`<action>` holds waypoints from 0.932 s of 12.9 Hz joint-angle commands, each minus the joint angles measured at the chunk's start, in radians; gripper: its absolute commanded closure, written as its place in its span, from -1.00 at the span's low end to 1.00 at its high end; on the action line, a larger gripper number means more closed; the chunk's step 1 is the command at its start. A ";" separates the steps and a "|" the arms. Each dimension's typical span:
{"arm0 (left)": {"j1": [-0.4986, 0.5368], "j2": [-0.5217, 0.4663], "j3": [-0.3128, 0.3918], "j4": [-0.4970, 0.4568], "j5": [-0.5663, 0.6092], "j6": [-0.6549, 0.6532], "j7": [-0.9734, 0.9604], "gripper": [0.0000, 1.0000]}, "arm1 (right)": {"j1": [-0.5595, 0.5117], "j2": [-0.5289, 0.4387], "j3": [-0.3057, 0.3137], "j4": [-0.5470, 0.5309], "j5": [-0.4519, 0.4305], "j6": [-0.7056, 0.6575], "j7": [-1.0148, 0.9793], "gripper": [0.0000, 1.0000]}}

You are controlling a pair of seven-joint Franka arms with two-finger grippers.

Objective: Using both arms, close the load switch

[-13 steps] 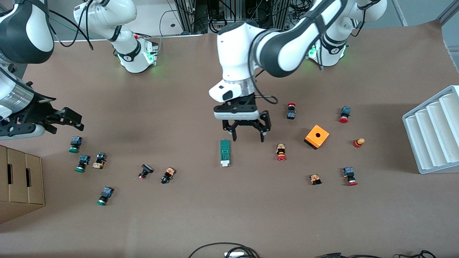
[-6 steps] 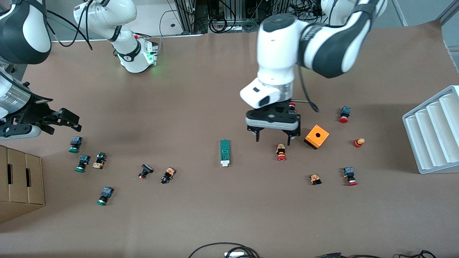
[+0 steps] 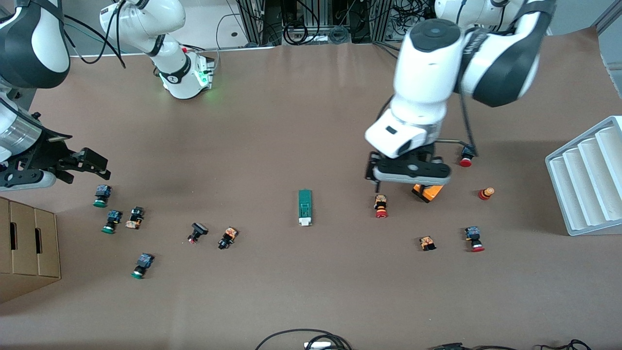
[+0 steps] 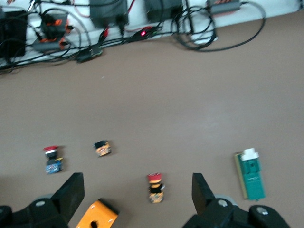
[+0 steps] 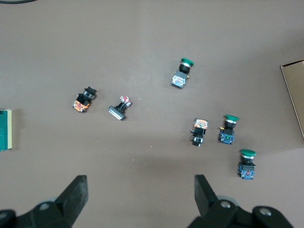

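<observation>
The load switch is a narrow green block with a white tab and lies alone mid-table. It also shows in the left wrist view and at the edge of the right wrist view. My left gripper is open and empty over the orange box, well off the switch toward the left arm's end. In its wrist view a red-capped push button lies between the fingers, below them. My right gripper is open and empty at the right arm's end.
Several push buttons lie scattered: green-capped ones below the right gripper, red-capped ones around the orange box. A white ribbed rack stands at the left arm's end, a cardboard box at the right arm's end.
My left arm has swung away from beside the load switch toward the left arm's end and now hangs over the orange box. The right gripper has barely moved.
</observation>
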 commanded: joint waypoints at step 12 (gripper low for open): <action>0.063 -0.090 0.363 0.021 -0.271 -0.319 0.167 -1.00 | 0.004 0.016 -0.002 0.030 -0.021 0.020 0.002 -1.00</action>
